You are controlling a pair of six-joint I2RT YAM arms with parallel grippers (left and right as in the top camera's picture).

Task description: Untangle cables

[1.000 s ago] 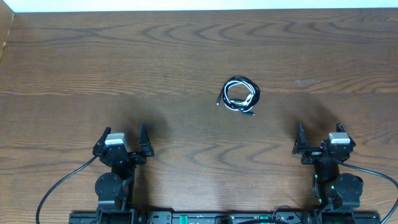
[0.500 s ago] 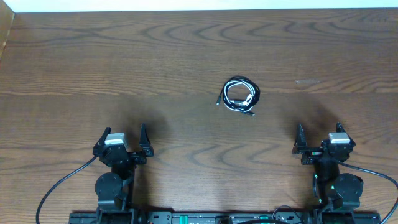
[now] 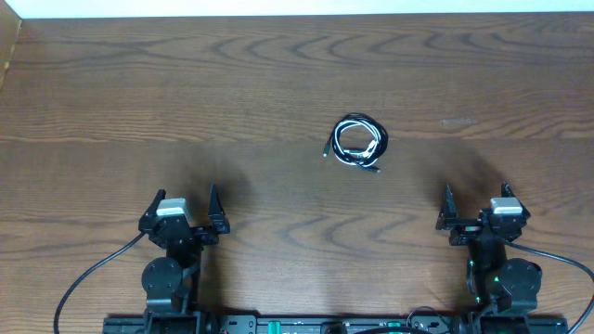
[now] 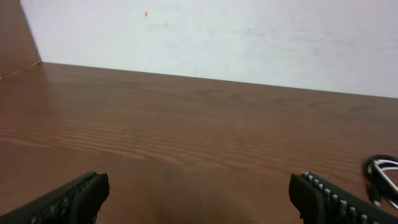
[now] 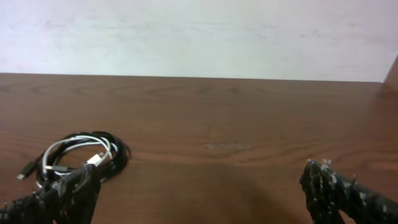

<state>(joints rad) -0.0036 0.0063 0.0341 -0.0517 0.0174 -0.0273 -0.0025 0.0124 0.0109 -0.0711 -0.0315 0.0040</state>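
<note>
The black and white cables (image 3: 358,144) lie coiled together in one small tangle on the wooden table, right of centre. The tangle also shows at the left of the right wrist view (image 5: 78,155) and at the right edge of the left wrist view (image 4: 384,174). My left gripper (image 3: 183,211) is open and empty near the table's front edge at the left, far from the cables. My right gripper (image 3: 476,206) is open and empty near the front edge at the right, in front of and right of the tangle.
The wooden table (image 3: 232,102) has a white wall along its far edge (image 5: 199,31). Thick black arm wires (image 3: 88,274) run off the arm bases at the front.
</note>
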